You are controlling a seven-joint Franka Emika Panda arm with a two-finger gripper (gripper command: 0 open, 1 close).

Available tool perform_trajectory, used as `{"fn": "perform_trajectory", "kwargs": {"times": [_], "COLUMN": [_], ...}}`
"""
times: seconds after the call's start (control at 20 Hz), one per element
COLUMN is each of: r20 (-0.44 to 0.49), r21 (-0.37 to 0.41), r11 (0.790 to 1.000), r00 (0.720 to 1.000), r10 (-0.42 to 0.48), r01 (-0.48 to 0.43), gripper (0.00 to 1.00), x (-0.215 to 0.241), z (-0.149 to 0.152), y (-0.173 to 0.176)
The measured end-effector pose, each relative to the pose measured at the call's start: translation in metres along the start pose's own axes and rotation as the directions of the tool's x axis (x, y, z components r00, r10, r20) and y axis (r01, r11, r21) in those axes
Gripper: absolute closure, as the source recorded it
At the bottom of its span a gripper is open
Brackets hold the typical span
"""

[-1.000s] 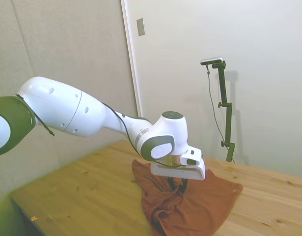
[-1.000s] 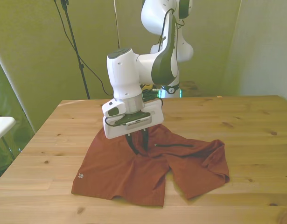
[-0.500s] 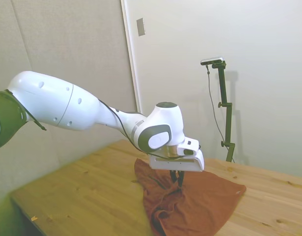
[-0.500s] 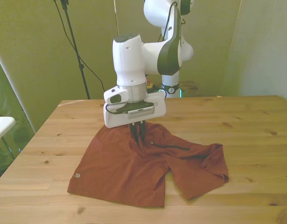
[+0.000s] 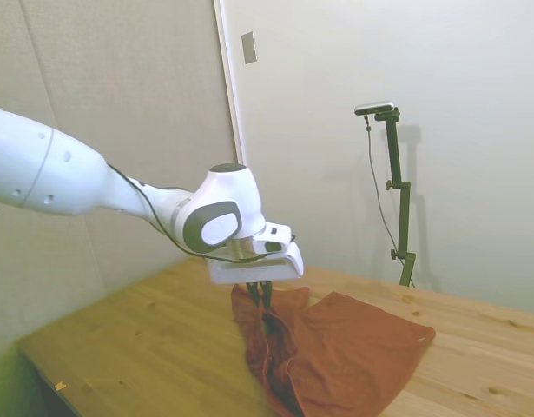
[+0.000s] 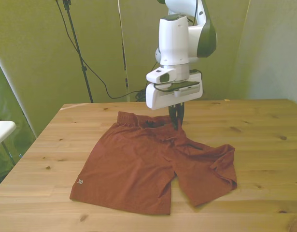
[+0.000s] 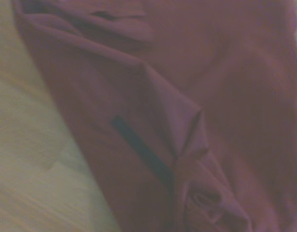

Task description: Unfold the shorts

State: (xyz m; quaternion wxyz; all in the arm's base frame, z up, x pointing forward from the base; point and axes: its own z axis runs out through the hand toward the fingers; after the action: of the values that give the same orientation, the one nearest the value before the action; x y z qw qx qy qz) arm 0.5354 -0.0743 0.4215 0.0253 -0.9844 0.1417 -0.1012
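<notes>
Right now one pair of shorts is lying on the wooden desk, and it is the only cloth I am seeing. Nearest the front camera, the two leg hems are lying toward the desk's near edge. One leg is spreading flat on the front view's left, carrying a single small light tag near its outer corner. The other leg, on the front view's right, is lying rumpled, with its outer edge folding over itself. The garment's long axis is running across the desk, from the front view's left to its right, while the legs are pointing toward the near edge and the waistband toward the far one. Farther back, my pincer is hanging straight down over the waistband's right end, its fingers drawn close together and pinching a raised peak of the fabric. Up close, the wrist view is showing blurred creases and one thin dark stripe running along a fold beside bare wood.
</notes>
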Motion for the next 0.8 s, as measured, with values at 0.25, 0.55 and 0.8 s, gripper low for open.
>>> {"fn": "perform_trajectory", "kwargs": {"times": [0.25,0.55,0.8], "r20": [0.066,0.135,0.148], "r21": [-0.008,-0.038,-0.056], "r11": [0.992,0.974,0.971], "r00": [0.99,0.967,0.963], "r10": [-0.127,-0.216,-0.224], "r01": [0.128,0.223,0.234], "gripper": [1.0,1.0,0.0], "x": [-0.081,-0.143,-0.159], "z": [0.013,0.037,0.041], "y": [-0.043,-0.058,-0.055]}}
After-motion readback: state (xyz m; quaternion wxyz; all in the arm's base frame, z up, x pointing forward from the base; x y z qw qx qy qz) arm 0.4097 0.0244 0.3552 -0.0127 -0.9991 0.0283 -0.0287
